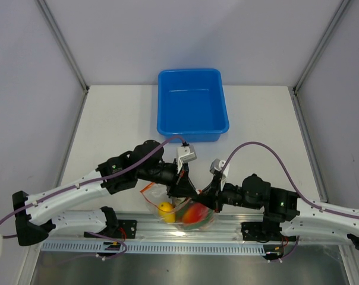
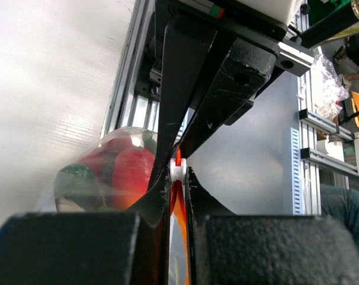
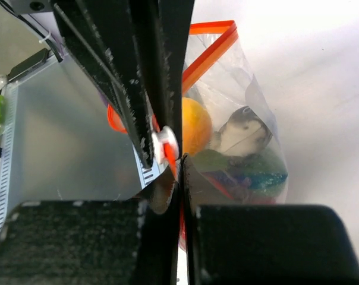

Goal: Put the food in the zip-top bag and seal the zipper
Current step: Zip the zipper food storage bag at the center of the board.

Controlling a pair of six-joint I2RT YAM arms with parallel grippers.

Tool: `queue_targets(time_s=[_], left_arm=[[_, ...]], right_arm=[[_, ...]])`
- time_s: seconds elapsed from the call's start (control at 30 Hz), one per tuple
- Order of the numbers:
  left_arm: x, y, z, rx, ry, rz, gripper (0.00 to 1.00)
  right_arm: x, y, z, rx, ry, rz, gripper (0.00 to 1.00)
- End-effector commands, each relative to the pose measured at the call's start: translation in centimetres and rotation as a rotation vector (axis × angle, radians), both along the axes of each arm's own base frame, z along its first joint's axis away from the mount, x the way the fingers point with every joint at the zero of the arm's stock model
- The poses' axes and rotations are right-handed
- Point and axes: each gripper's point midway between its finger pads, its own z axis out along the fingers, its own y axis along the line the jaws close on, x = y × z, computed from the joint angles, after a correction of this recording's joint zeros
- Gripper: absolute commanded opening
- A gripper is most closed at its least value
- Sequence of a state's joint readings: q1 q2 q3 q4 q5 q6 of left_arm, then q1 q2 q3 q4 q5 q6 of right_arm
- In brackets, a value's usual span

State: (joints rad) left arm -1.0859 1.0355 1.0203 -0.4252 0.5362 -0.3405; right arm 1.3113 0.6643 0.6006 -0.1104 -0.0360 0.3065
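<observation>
The clear zip-top bag lies at the table's near edge between both arms. It holds the food: a yellow-orange fruit, red pieces, a grey fish and green bits. My left gripper is shut on the orange-red zipper, with its white slider at the fingertips. My right gripper faces it tip to tip and is shut on the same zipper strip beside the slider. The strip's far end stands up above the bag.
A blue plastic tub stands at the back centre of the table. A metal rail runs along the near edge right under the bag. Grey walls close in the left, right and back.
</observation>
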Motion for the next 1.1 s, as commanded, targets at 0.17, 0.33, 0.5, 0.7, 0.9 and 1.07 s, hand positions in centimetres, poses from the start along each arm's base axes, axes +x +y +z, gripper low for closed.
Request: queue_targets(time_s=[0.17, 0.33, 0.5, 0.7, 0.9, 1.07], left_arm=[[-0.4, 0.3, 3.0, -0.109, -0.038, -0.014, 0.3], [0.2, 0.2, 3.1, -0.12, -0.052, 0.016, 0.48], [0.7, -0.2, 2.6, -0.105, -0.051, 0.033, 0.36], [0.8, -0.1, 2.0, -0.088, -0.05, 0.042, 0.39], [1.1, 0.5, 1.8, -0.081, -0.06, 0.079, 0.48], [1.4, 0.5, 1.3, -0.065, -0.062, 0.09, 0.37]], right_arm=[[1.0, -0.1, 1.2, 0.081, 0.052, -0.065, 0.0], [0.6, 0.6, 2.4, 0.154, 0.107, -0.049, 0.0], [0.1, 1.4, 3.1, 0.213, 0.158, -0.025, 0.0], [0.3, 1.1, 3.4, 0.221, 0.17, -0.044, 0.0], [0.4, 1.2, 3.5, 0.224, 0.196, -0.051, 0.0], [0.5, 1.3, 3.8, 0.23, 0.207, -0.055, 0.0]])
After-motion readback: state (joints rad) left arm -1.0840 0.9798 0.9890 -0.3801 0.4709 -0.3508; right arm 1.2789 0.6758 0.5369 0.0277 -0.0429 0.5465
